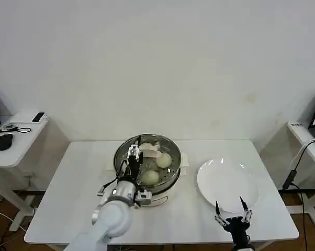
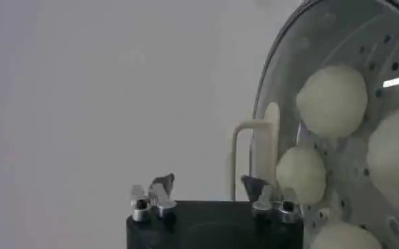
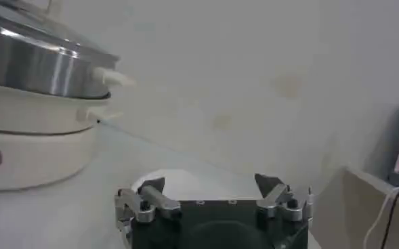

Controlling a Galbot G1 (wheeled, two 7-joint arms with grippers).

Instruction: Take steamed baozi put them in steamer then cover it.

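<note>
Steamer (image 1: 147, 180) near the desk's middle, baozi (image 1: 150, 177) inside, cover (image 1: 127, 157) on top. Left gripper (image 1: 134, 155), fingers parted around the bar handle (image 2: 253, 157); back the hand away. Right gripper (image 1: 233, 210), fingers spread and empty, waits by the plate (image 1: 228, 183).

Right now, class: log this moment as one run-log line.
baozi: in steamer | cover: on steamer | left hand: open, over cover handle | right hand: open, near plate
</note>
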